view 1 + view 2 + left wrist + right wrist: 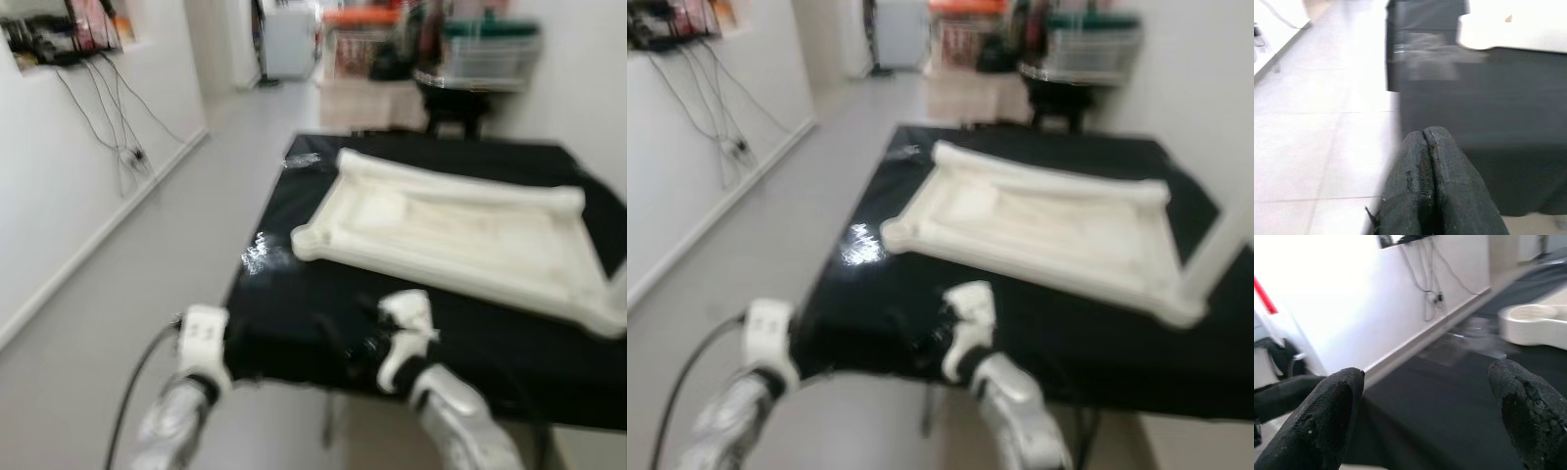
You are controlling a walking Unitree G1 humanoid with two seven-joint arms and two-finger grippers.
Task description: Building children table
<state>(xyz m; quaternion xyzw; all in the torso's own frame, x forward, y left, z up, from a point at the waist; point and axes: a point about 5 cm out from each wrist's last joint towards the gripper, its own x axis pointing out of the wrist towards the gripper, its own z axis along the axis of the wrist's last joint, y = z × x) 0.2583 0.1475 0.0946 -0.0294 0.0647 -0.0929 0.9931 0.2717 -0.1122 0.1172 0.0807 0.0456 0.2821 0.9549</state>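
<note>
The bench (323,323), draped in black cloth, ran from the near centre toward 1 o'clock; its left edge bordered a wide strip of open grey floor (176,235) leading toward 11 o'clock, and its near edge lay just beyond both arms. A white wall (49,186) with a skirting board closed the floor at 9 to 10 o'clock, with dark cables (113,122) hanging down it. At 12 to 1 o'clock, beyond the bench's far edge, stood a dark round stand bearing a basket (485,54); detail there was blurred.

The children table (460,230), a cream, rounded-cornered slab with a raised rim, lay flat on the bench at about 1 o'clock, one corner pointing toward 9 o'clock, well apart from both tools.

The left tool (1427,161) hovered over the floor just off the bench's near-left corner, fingers pressed together and empty. The right tool (1425,411) was held above the bench's near edge, fingers spread wide with nothing between them.
</note>
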